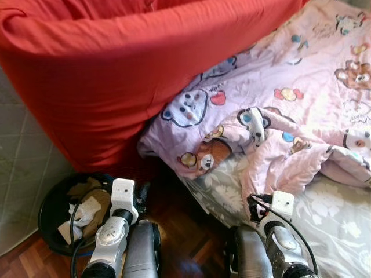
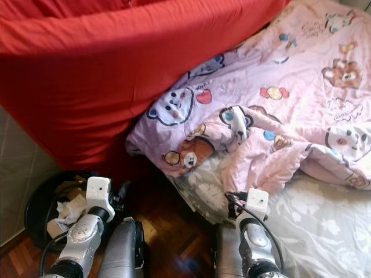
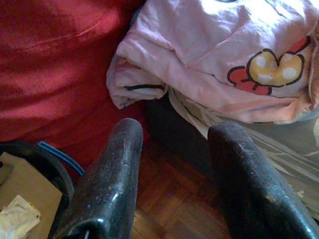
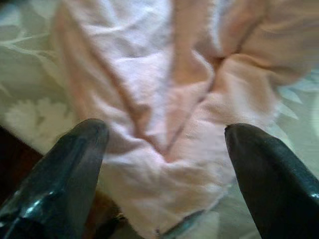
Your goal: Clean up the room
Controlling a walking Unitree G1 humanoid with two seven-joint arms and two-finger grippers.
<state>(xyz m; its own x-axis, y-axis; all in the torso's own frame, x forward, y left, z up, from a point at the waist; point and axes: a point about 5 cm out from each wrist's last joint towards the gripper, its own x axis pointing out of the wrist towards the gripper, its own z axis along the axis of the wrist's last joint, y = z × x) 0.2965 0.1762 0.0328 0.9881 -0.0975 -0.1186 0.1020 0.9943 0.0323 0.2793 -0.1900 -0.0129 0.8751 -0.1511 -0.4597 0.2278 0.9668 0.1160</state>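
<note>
Blanket (image 1: 301,110), pink with cartoon bears, lies rumpled on the bed (image 1: 336,220); left tool (image 3: 174,164) and right tool (image 4: 164,149) both gape, gripping nothing.

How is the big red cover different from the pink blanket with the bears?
The red cover is one plain colour; the pink blanket has cartoon bears and hearts printed on it. The red cover hangs fairly smooth down toward the floor, while the pink blanket lies bunched and folded on the grey flowered sheet. Both are soft cloth, and they touch where they meet.
</note>
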